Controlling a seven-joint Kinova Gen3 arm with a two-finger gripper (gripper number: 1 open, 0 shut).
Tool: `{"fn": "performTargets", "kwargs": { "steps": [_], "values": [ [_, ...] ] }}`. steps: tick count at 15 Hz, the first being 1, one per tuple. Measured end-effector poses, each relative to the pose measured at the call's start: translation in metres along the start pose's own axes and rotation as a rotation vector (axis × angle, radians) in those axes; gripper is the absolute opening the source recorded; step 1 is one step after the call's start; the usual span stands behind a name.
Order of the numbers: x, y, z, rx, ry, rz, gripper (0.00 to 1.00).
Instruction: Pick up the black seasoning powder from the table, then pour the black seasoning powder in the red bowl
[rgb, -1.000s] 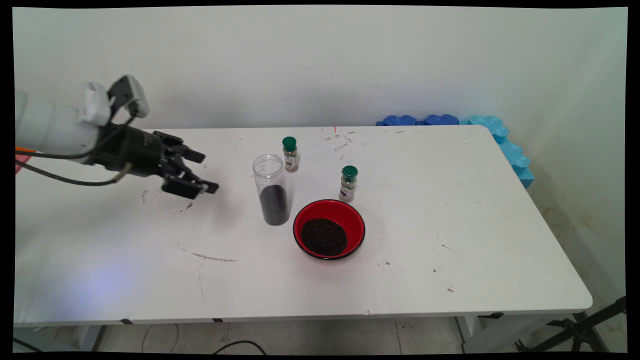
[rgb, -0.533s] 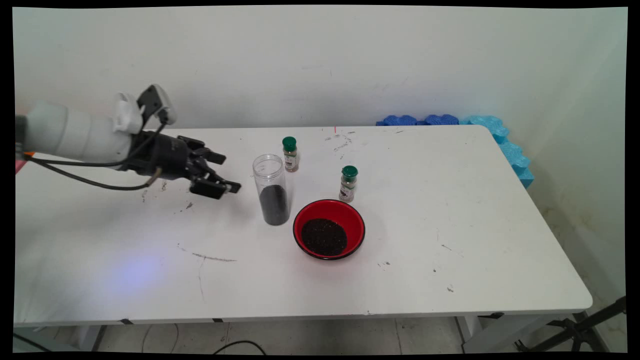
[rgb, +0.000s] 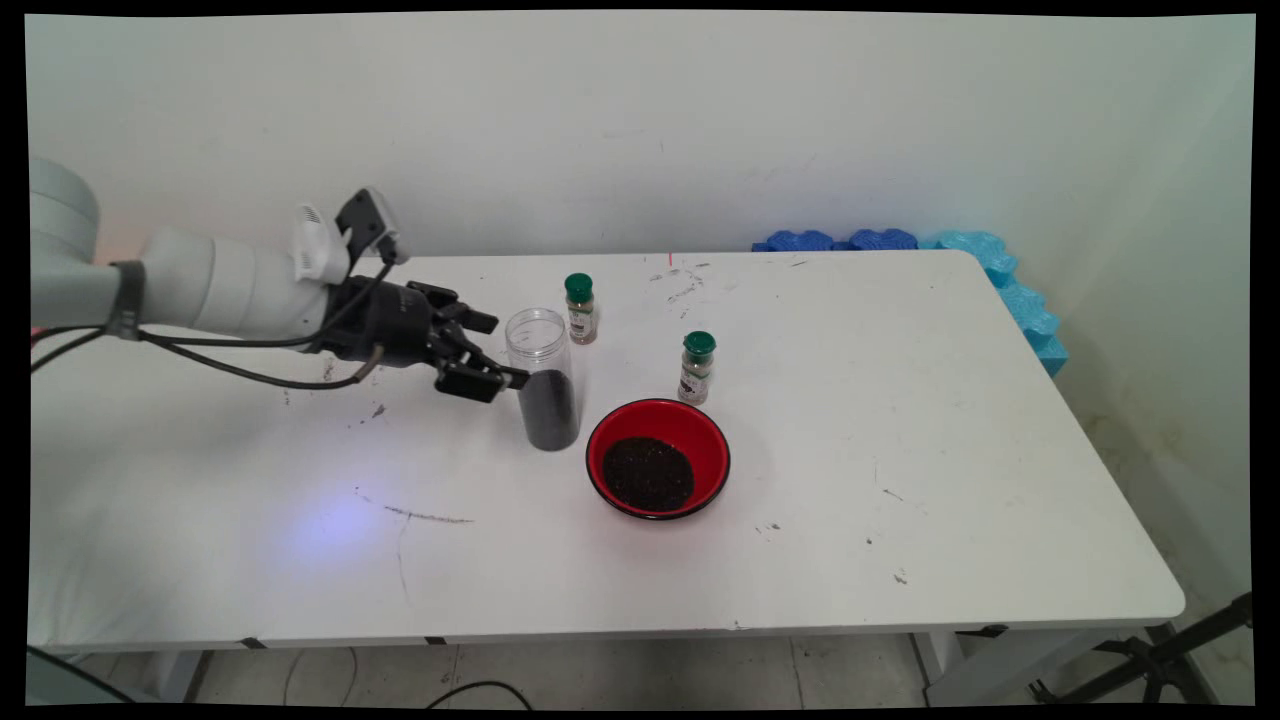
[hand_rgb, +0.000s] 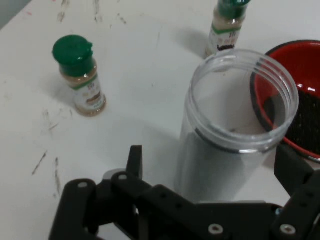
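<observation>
Clear plastic jar (rgb: 541, 378), part-filled with dark grains, is stood upright on the white table (rgb: 900, 450), long axis vertical and open mouth upward, just left of the red bowl (rgb: 657, 457) and near two green-capped spice bottles (rgb: 579, 308). It is flanked by the spread, empty fingers of the gripper (rgb: 497, 352). Being tall, narrow and lidless, it could be tipped and its grains spilled by an off-centre finger nudge.

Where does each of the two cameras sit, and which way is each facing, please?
Main view: fixed above the table's near side, looking down across it to the wall; shows the white arm and gripper.
Hand view: on the hand, looking along the open fingers at the clear jar.
Shared: jar, red bowl, two green-capped spice bottles.
</observation>
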Motion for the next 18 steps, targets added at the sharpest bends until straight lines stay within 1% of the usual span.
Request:
{"fn": "performTargets", "kwargs": {
  "steps": [5,13,14,18],
  "values": [
    [0.005,0.004,0.018,-0.006,0.016,0.013,1.0],
    [0.007,0.009,0.026,-0.014,0.021,0.03,1.0],
    [0.007,0.01,0.026,-0.015,0.021,0.031,0.0],
    [0.009,0.012,0.026,-0.018,0.024,0.034,0.0]
  ]
}}
